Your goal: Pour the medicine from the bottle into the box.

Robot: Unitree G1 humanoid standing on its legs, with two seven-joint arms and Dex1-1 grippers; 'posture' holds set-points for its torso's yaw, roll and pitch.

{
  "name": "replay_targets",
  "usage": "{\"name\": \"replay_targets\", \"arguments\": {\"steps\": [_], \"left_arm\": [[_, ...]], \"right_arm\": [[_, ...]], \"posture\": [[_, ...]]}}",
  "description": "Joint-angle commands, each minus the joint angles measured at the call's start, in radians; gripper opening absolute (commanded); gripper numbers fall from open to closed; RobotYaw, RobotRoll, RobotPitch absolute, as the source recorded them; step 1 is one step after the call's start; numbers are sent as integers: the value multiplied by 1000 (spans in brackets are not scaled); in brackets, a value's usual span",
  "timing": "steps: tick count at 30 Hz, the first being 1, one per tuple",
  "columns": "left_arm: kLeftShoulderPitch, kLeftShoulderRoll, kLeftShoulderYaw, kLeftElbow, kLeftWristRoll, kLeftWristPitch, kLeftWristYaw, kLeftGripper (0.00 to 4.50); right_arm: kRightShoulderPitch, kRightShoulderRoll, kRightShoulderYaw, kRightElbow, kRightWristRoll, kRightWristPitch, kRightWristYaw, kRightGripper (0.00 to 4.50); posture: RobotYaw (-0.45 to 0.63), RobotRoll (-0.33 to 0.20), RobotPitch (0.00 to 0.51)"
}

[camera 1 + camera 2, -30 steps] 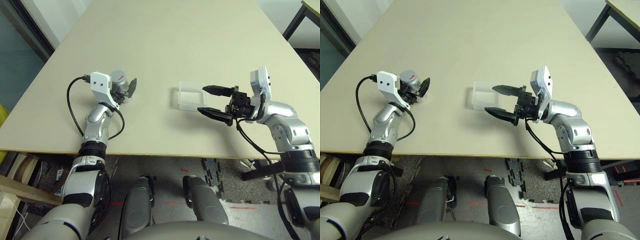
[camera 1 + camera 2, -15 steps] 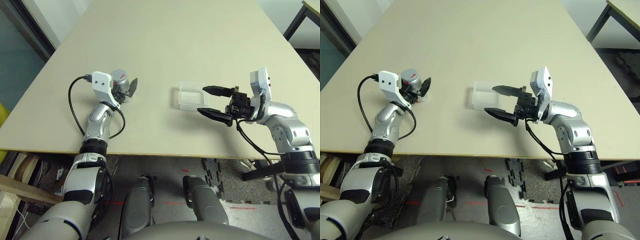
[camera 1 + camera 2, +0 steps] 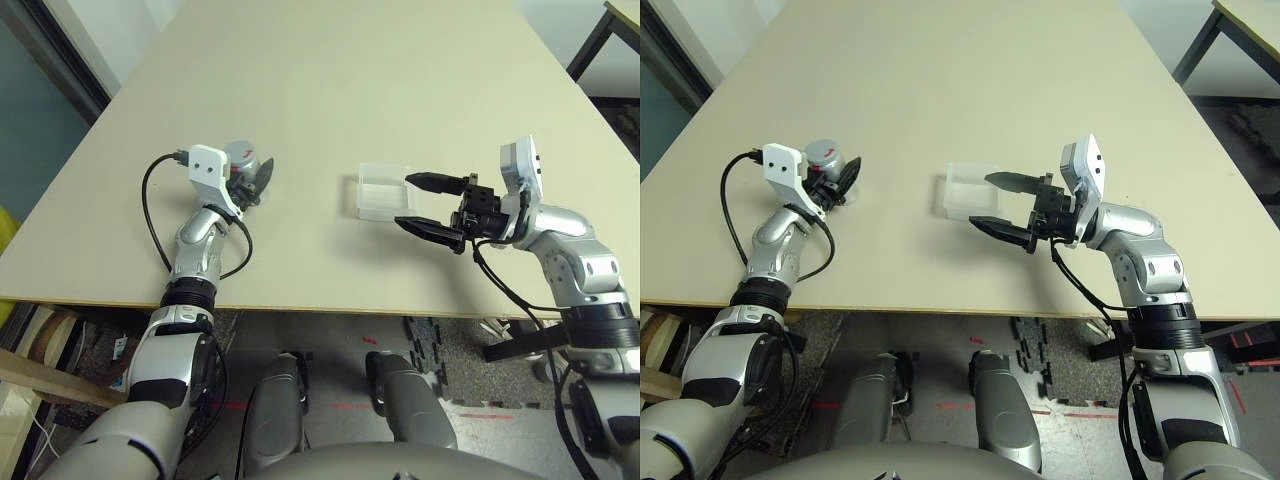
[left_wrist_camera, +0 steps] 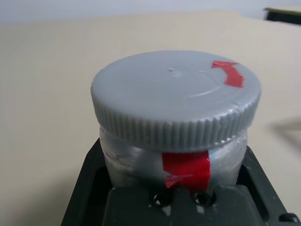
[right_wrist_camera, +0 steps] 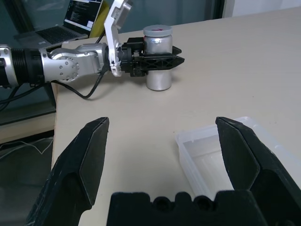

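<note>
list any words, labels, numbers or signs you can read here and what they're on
No readable words or numbers anywhere.
Cap of the bottle: a red arrow-shaped mark, no lettering.
Bottle side: a plain red strip, no text.
Laptop screen behind the table: lines of text, too small to read.
Box: unmarked.

Grey cap (image 4: 175,96) w/ red arrow

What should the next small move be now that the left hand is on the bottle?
Probably bring the open right hand over to twist off the grey cap. The left hand is shut on the bottle, which stands upright on the table with its cap on, so nothing can pour into the box yet.
</note>
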Motion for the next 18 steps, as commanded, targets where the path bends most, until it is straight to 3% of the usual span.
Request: {"name": "replay_targets", "arguments": {"steps": [1,9,18], "left_arm": [[30,-5,-39,-126,-34,106,-69,2613],[49,-5,-122,-348,-82,326,-185,2613],[10,-5,-183,-415,-87,431,-264,2613]], "right_arm": [[-20,-1,8,-1,6,6,5,4500],[-116,24,30,31,6,21,17,4500],[-262,95,90,89,-15,75,-3,4500]], "posture": [[-186,0,155],[-185,0,145],[-192,0,135]]}}
